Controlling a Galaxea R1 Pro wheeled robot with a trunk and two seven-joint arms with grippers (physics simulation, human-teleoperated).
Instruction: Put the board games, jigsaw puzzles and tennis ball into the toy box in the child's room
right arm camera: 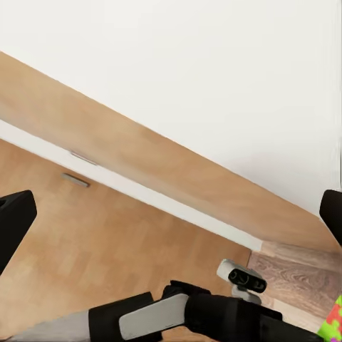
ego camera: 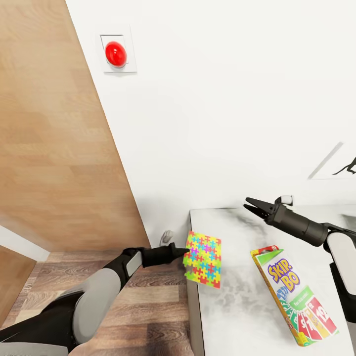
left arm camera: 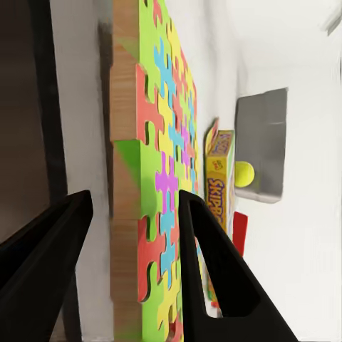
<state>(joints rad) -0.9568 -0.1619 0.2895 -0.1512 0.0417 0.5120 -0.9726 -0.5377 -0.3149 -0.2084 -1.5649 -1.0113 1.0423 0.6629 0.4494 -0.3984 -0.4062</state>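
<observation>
Left claw at the puzzle box

Left claw (ego camera: 184, 251) straddles the puzzle box (ego camera: 203, 259) at the bench (ego camera: 237, 306) corner, fingers apart either side; right claw (ego camera: 253, 205) hangs open beyond.

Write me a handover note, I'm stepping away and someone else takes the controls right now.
Left pincer: fingers straddle the edge of the jigsaw puzzle at the table's far-left corner; whether it grips yet is unclear.
Right pincer: open, empty, above the table's far side.
Skip-Bo game lies flat on the table to the puzzle's right.
The left wrist view shows the tennis ball beside the grey toy box, beyond Skip-Bo.
Done: nothing seen in the box.
Left: box the puzzle, Skip-Bo and ball; the other games and puzzle are out of sight.
</observation>
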